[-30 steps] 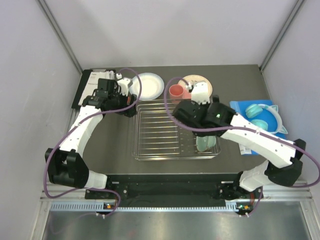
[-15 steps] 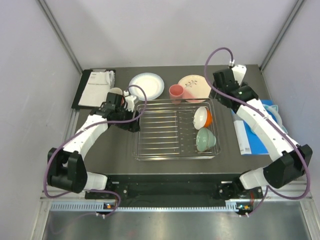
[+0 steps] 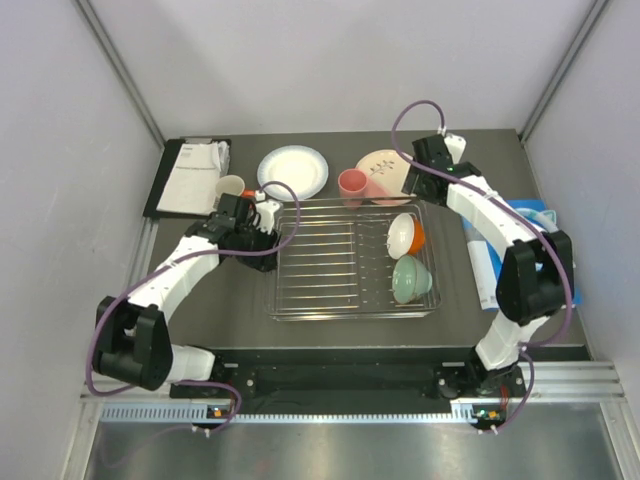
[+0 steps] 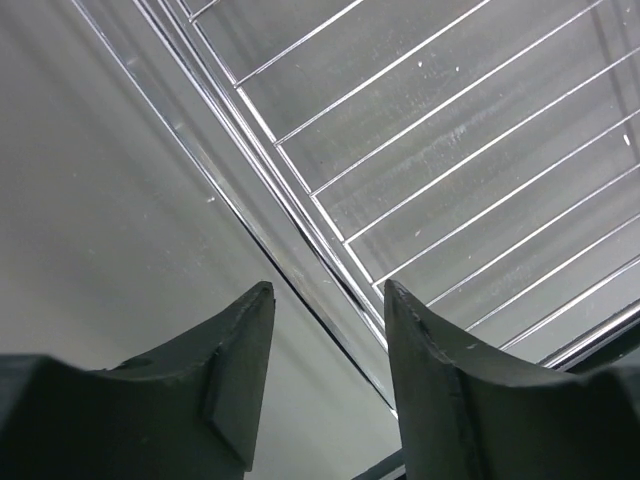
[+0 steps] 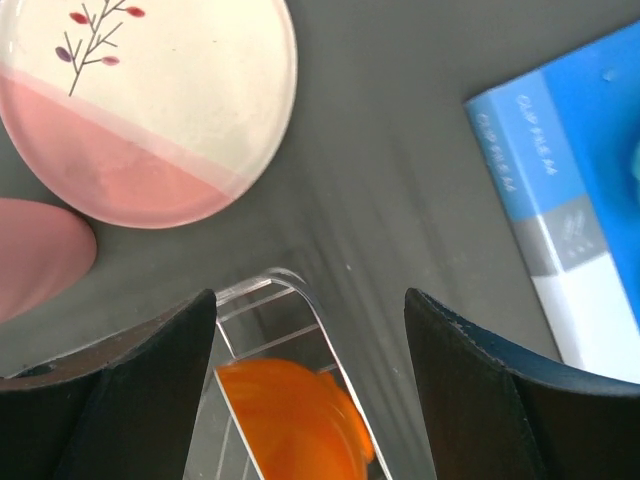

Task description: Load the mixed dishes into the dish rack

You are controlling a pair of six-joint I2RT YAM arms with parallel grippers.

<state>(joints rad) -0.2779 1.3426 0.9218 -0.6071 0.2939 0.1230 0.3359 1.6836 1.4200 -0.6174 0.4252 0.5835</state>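
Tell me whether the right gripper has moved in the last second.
Yes. The right gripper has gone from above the dish rack out to its far right corner, next to the beige plate.

**Colour rundown, desk items**

- Dish rack (image 3: pixel 320 262): silver wire.
- Bowl (image 3: pixel 404 234): white inside, orange outside.
- Second bowl (image 3: pixel 410 279): mint green.
- Cup (image 3: pixel 351 185): pink.
- Plate (image 5: pixel 150 100): cream over a pink band, with a red-and-purple sprig.
- Other plate (image 3: pixel 294 171): white, pale blue rim.
- Mug (image 3: pixel 229 187): cream.
- Box (image 5: pixel 560 150): blue, grey, white.
- Desk (image 3: pixel 240 300): dark grey.
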